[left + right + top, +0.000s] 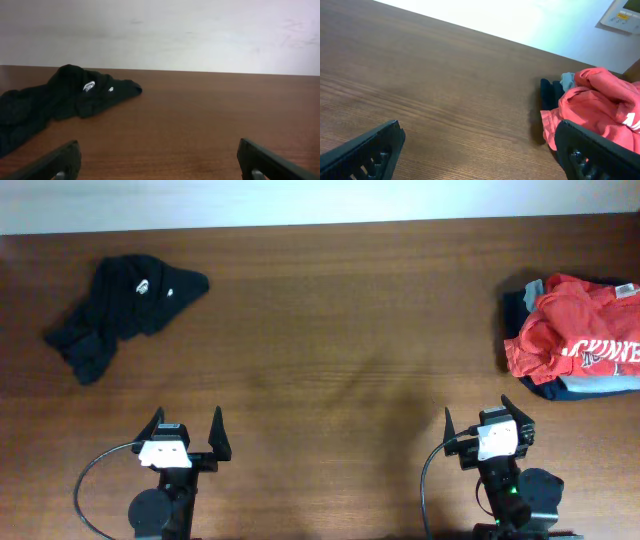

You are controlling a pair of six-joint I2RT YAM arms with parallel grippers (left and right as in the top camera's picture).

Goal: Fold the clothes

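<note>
A crumpled black garment [120, 315] with small white marks lies at the table's far left; in the left wrist view the black garment [65, 97] is ahead and to the left. An orange-red T-shirt [575, 335] with white print sits bunched on top of a small pile at the far right edge, and the T-shirt [600, 107] shows beside the right finger. My left gripper [188, 420] [159, 150] stands open near the front edge, well short of the black garment, with nothing in it. My right gripper [480, 415] [479, 132] is open too and holds nothing.
Under the T-shirt lie dark navy [549, 95] and grey-blue garments [600, 387]. The brown wooden table [340, 330] meets a white wall along its back edge. A white wall panel [622, 15] shows at the top right of the right wrist view.
</note>
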